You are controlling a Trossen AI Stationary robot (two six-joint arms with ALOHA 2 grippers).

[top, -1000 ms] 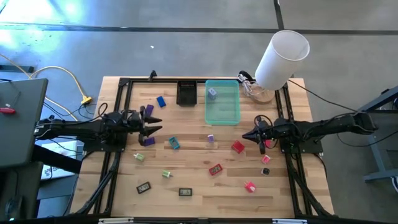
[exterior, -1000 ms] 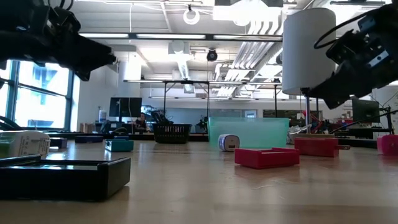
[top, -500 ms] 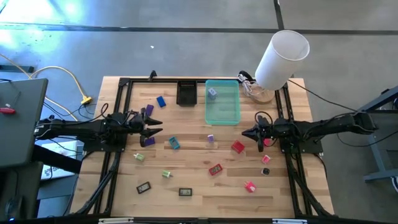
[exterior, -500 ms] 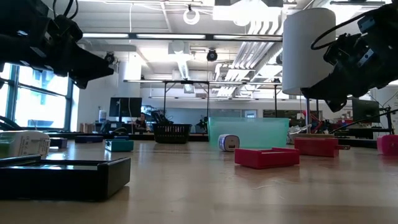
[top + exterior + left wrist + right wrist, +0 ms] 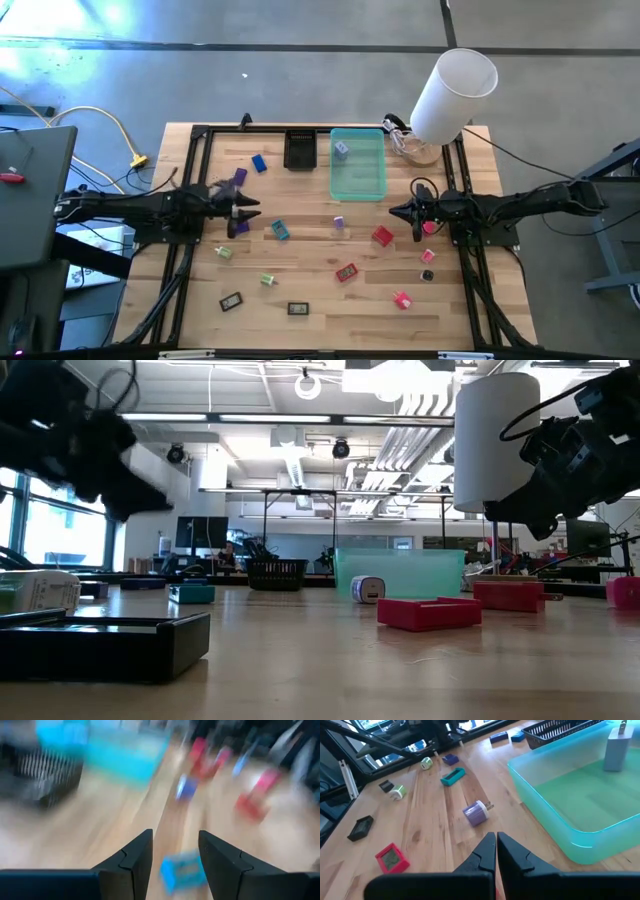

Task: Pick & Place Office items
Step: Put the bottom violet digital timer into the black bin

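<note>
1. Since sorting needs a destination, the teal tray [image 5: 358, 164] sits at the far middle of the table [image 5: 320, 290], with the black tray [image 5: 300, 150] just beside it on the left arm's side; both lie between the two arms, probably so that either one can reach them. One small pale block [image 5: 341, 148] already stands in the teal tray's far end.

2. Because the white cylinder [image 5: 454, 95] leans over the far right corner, it stays off the working area.

3. While the left gripper [image 5: 243, 213] hangs above the left half of the table, its fingers stand apart with nothing between them, a spacing that looks set for a small piece. Its wrist view, though blurred, shows a teal item [image 5: 183, 869] lying on the wood in line with the gap, likely its target.

4. As the right gripper [image 5: 393, 212] hovers just on the near side of the teal tray, its fingers are pressed together and empty, which reads as waiting.

5. Where the office items lie is scattered over the near half of the table, well apart: a teal piece [image 5: 280, 231], a small purple one [image 5: 339, 222], red ones [image 5: 382, 236] [image 5: 346, 271], a pink one [image 5: 402, 299], green ones [image 5: 223, 252] [image 5: 267, 281] and black ones [image 5: 231, 300] [image 5: 297, 309], with a blue piece [image 5: 259, 163] beside the black tray. Most remain unsorted.
</note>
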